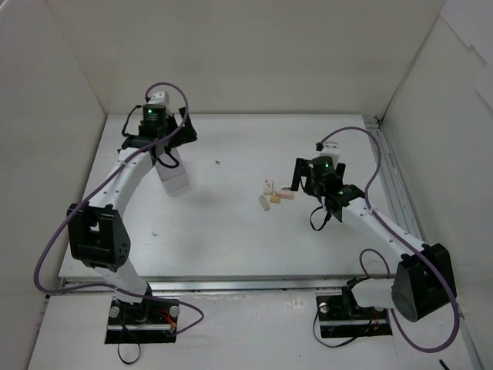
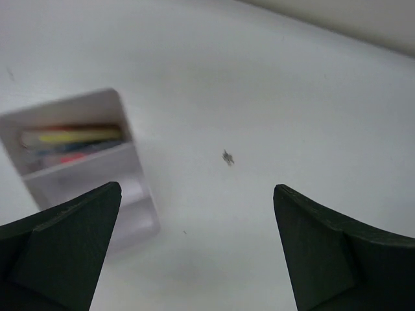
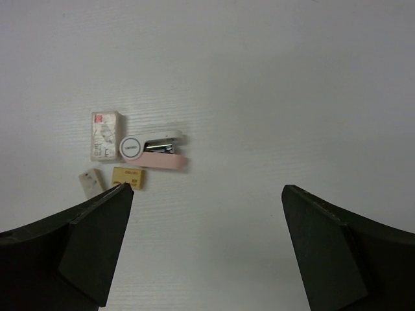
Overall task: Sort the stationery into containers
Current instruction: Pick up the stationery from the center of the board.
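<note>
The white divided organizer (image 1: 174, 179) lies at the table's left. In the left wrist view the organizer (image 2: 84, 175) shows yellow, pink and blue sticks (image 2: 72, 137) in one compartment. My left gripper (image 2: 197, 188) hovers open and empty just right of it, and the left gripper (image 1: 158, 146) sits above the organizer's far end. Mid-table lie a white boxed eraser (image 3: 105, 135), a pink-and-white mini stapler (image 3: 155, 150), a yellow block (image 3: 128, 177) and a beige block (image 3: 91, 181). My right gripper (image 3: 207, 188) is open and empty, above and right of this cluster (image 1: 271, 194). The right gripper (image 1: 308, 181) stands just beside it.
A dark speck of debris (image 2: 227, 157) lies right of the organizer, and the same speck (image 1: 218, 163) shows between the two arms. White walls enclose the table on three sides. A metal rail (image 1: 389, 177) runs along the right edge.
</note>
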You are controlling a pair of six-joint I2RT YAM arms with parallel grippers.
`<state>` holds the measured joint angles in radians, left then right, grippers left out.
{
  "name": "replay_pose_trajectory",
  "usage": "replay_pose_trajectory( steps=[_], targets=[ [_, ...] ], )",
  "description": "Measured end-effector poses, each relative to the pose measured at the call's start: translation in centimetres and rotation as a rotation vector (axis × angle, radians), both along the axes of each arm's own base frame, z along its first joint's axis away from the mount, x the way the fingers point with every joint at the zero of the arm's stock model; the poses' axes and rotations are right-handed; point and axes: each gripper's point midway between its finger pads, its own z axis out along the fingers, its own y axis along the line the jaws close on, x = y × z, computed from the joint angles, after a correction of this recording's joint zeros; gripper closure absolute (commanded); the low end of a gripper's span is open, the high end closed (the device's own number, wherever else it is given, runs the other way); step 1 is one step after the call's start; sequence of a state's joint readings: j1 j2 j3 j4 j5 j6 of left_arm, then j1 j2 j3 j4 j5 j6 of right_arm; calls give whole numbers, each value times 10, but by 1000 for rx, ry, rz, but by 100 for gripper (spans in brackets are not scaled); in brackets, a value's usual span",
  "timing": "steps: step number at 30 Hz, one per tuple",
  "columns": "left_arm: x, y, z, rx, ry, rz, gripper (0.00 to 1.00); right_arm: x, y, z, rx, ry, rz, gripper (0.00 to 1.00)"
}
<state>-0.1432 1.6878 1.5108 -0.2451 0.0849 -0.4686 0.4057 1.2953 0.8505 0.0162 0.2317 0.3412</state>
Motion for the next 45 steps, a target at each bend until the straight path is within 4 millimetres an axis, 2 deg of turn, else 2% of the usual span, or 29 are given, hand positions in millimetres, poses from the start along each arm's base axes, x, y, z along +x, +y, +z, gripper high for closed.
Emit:
replay_pose_trajectory(
  steps=[3, 5, 8, 11, 14, 17, 19, 22, 28, 35, 38, 39, 45],
  targets=[
    [-29, -61, -21, -2, 96, -129, 0, -6, -19, 10, 5, -15, -84, 2],
    [-51, -108, -41, 3, 177, -231, 0, -10, -29, 19, 16, -36, -133, 2],
    [-73, -172, -71, 6, 273, -384, 0, -20, -41, 26, 30, -52, -178, 2],
    [-90, -219, -106, 12, 352, -496, 0, -29, -46, 31, 48, -57, -189, 2],
    [-106, -244, -142, 41, 434, -549, 0, -40, -46, 31, 61, -53, -176, 2],
    [-114, -260, -166, 86, 494, -564, 2, -47, -47, 29, 65, -47, -169, 2],
    [-115, -267, -172, 121, 505, -558, 5, -49, -48, 27, 64, -44, -169, 2],
    [-119, -274, -172, 145, 507, -553, 15, -51, -49, 22, 58, -30, -169, 2],
    [-125, -271, -179, 149, 537, -516, 26, -53, -49, 12, 43, 3, -169, 2],
    [-125, -271, -188, 169, 556, -473, 29, -53, -49, 11, 40, 8, -166, 2],
    [-125, -276, -194, 186, 561, -462, 34, -53, -49, 10, 39, 9, -167, 2],
    [-125, -277, -196, 194, 563, -456, 39, -53, -49, 10, 39, 9, -166, 2],
    [-127, -272, -200, 238, 568, -408, 57, -53, -49, 9, 38, 14, -165, 2]
  ],
)
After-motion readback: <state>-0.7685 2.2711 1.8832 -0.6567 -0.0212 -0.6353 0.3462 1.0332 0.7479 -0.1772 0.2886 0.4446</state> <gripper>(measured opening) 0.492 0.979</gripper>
